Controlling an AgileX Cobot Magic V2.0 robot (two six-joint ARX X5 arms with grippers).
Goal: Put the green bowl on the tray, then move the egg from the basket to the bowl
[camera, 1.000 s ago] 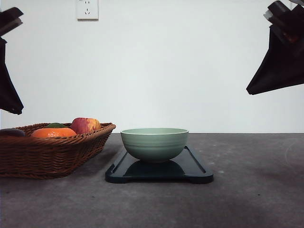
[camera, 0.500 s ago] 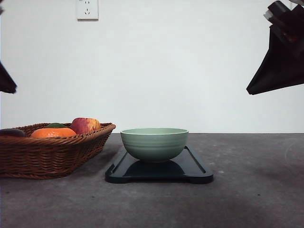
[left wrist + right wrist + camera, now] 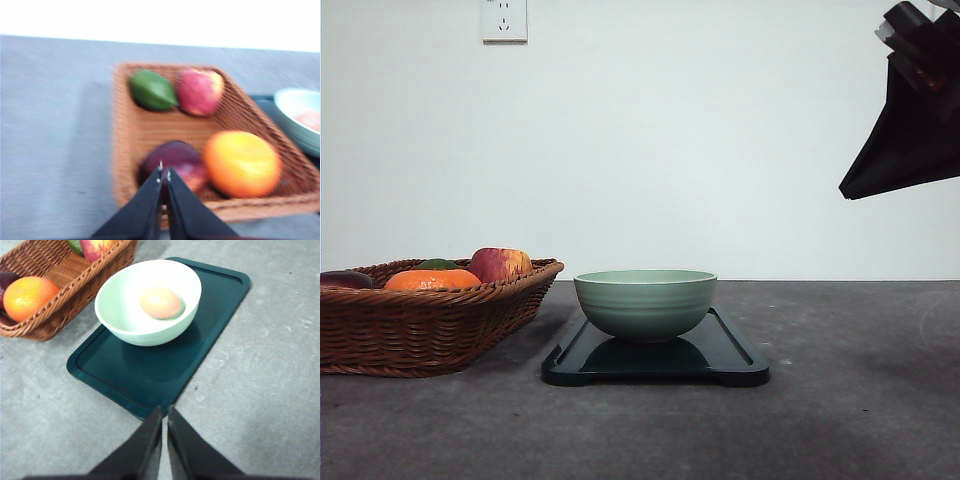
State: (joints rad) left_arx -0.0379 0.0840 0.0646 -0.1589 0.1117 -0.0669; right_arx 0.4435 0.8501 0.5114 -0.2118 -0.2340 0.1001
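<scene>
**Egg resting in the green bowl on the tray**

We are looking at a pale sage-green round ceramic bowl (image 3: 148,302) with faint ridges on its side, sitting on a flat, near-black rectangular tray (image 3: 155,375) with rounded corners and a low rim. A small, pale reddish-brown egg (image 3: 160,302) is lying inside the bowl. Beside the tray, a shallow brown woven wicker basket (image 3: 430,325) is holding a round orange fruit (image 3: 242,162), a red-yellow apple (image 3: 200,91), a green fruit (image 3: 152,90) and a dark purple fruit (image 3: 175,161).

Everything is standing on a rough grey table (image 3: 840,420). Behind it we are seeing a plain white wall (image 3: 720,140) with a white wall socket (image 3: 504,19) near the top.

The left gripper (image 3: 164,174) is hanging in front of the basket with its black fingers almost together, holding nothing. The right gripper (image 3: 164,411) is hanging to the right of the tray, its fingers likewise nearly touching and empty.
</scene>
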